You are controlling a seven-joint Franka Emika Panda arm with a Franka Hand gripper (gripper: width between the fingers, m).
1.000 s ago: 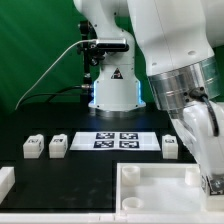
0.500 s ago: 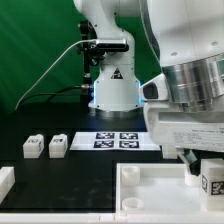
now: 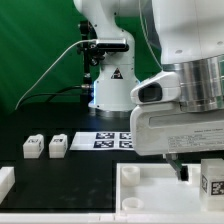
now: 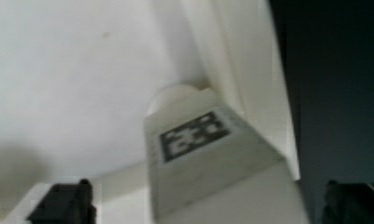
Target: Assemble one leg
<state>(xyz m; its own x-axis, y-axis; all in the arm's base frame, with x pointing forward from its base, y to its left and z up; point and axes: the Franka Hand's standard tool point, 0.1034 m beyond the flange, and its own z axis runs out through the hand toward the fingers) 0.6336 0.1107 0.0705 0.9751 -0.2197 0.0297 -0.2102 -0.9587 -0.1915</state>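
Low at the exterior view's right, the arm's wrist housing (image 3: 185, 125) fills much of the frame, hanging close over the big white panel (image 3: 150, 185) along the near edge of the black table (image 3: 40, 175); beneath the housing a tagged leg (image 3: 211, 181) shows at the far right edge, over the panel's corner area, a dark finger (image 3: 178, 170) just beside it; whether the leg is gripped or merely standing there cannot be told from this side. Wrist view: gripper (image 4: 205, 200) shows two dark fingertips (image 4: 61, 201) set wide apart, a leg (image 4: 205, 150) with its black-and-white tag between them, standing on the white panel (image 4: 77, 80) by its raised rim; tips appear clear of the leg's sides, though the picture is blurred and contact cannot be ruled out; pincer reads as wide. Back on the table, at the exterior view's left, two more legs lie side by side, one (image 3: 33, 147) nearer the edge, the other (image 3: 58, 145) just beside it, both tag-up and well apart from the arm; marker board (image 3: 100, 141) lies flat next to them toward the middle, partly hidden by the housing; a white block (image 3: 6, 180) sits at the near left corner; robot base (image 3: 108, 70) stands behind against a green backdrop, a cable (image 3: 50, 65) looping off it.
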